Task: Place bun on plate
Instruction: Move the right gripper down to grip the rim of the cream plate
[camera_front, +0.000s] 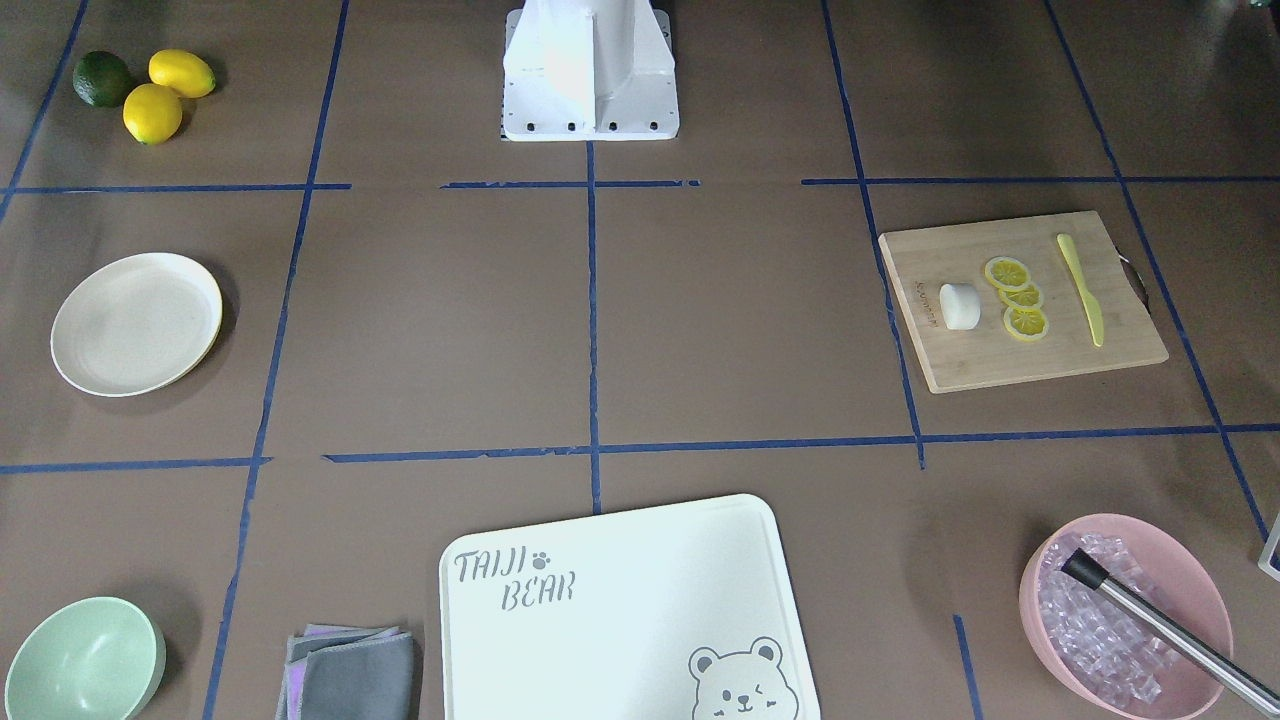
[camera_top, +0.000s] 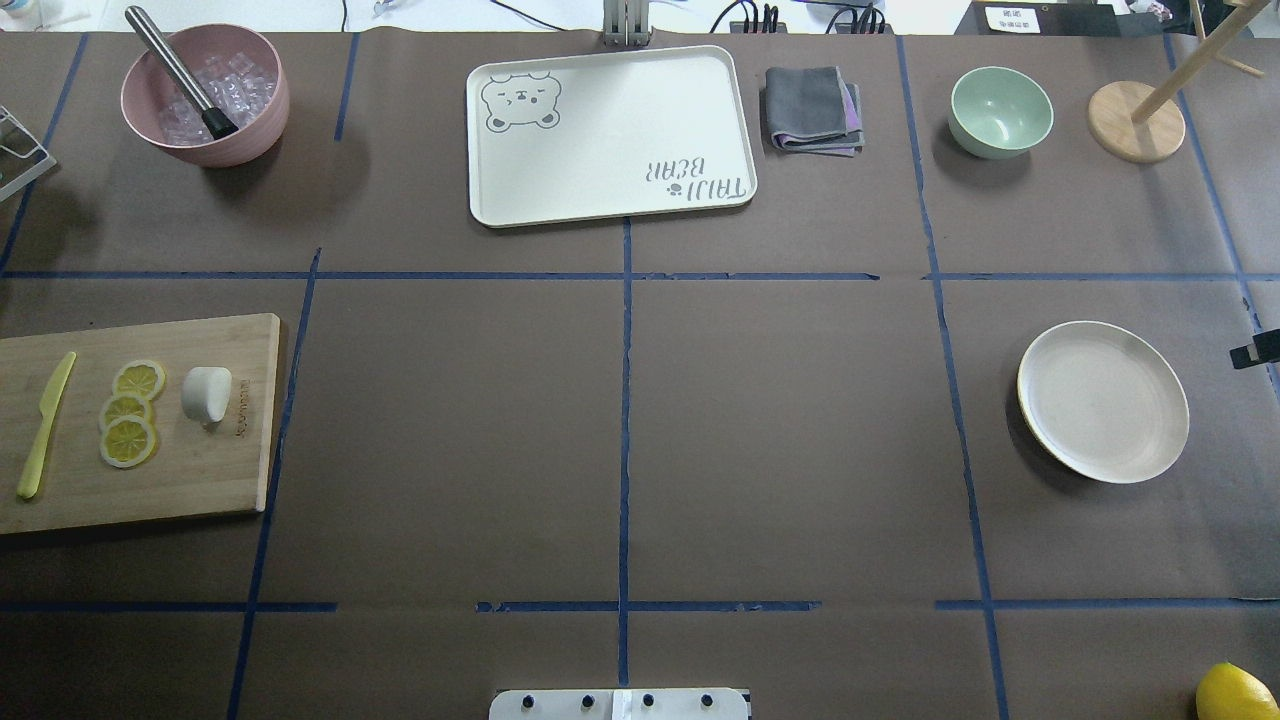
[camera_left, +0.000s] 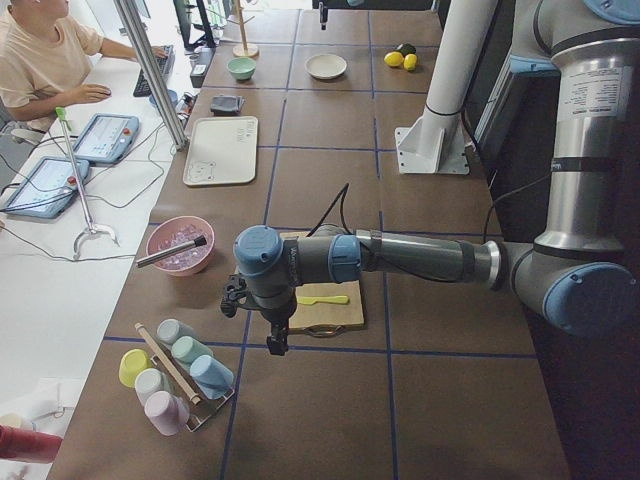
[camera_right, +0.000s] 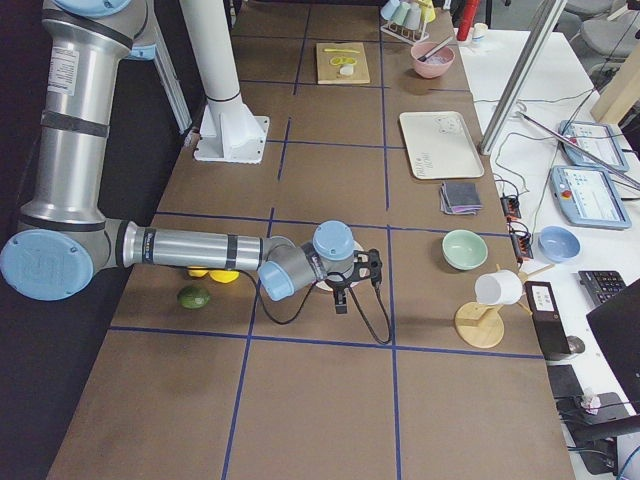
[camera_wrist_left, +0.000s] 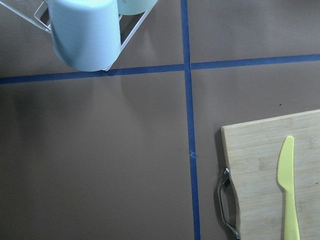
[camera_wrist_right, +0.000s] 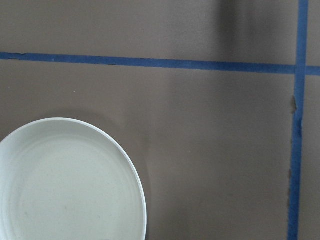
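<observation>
The bun (camera_front: 960, 306) (camera_top: 207, 393) is a small white lump lying on a wooden cutting board (camera_front: 1000, 360) (camera_top: 200, 480) beside lemon slices (camera_top: 128, 410) and a yellow knife (camera_top: 44, 424). The cream plate (camera_front: 135, 322) (camera_top: 1103, 400) lies bare at the table's other end, and its rim fills the lower left of the right wrist view (camera_wrist_right: 65, 185). My left gripper (camera_left: 277, 345) hangs over the table past the board's handle end; it is open. My right gripper (camera_right: 342, 300) hovers beside the plate, likewise open.
A pink bowl of ice with a metal tool (camera_top: 205, 95), a bear-printed board (camera_top: 610, 135), folded cloths (camera_top: 812, 110), a mint bowl (camera_top: 1000, 110), a mug stand (camera_top: 1137, 120), a cup rack (camera_left: 175, 375) and lemons with a lime (camera_front: 150, 90) ring the table.
</observation>
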